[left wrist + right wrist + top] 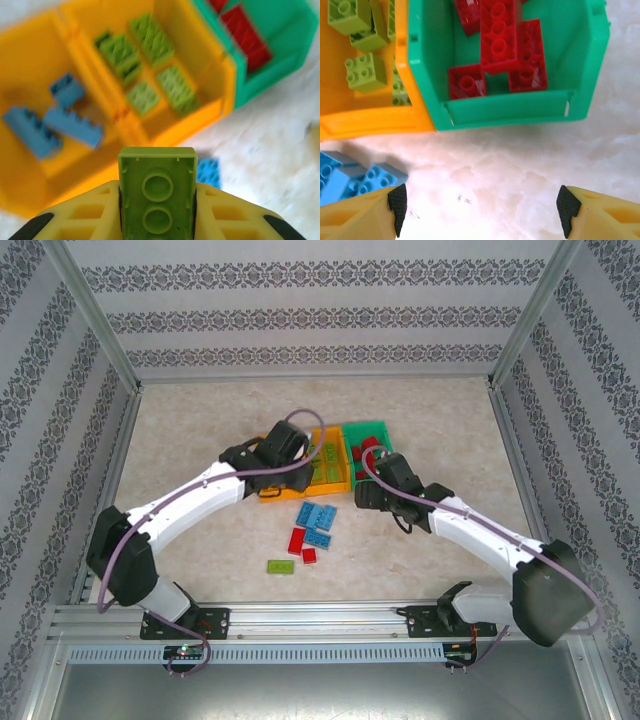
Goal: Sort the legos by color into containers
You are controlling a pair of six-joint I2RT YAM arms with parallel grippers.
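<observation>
While left jaws clamp a lime brick [157,192], right jaws gape outside the green bin's rim [505,103].

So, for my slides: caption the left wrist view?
Left tool clamps a lime green brick, facing the orange bin of green bricks.

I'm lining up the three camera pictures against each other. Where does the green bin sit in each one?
Top external: the green bin is just right of centre, at the right end of the bin row.
Left wrist: it is in the upper right corner.
Right wrist: it is at the top, from centre to right, with red bricks inside.
Shared landmark: the orange bin of lime bricks is directly left of it in every view.
</observation>
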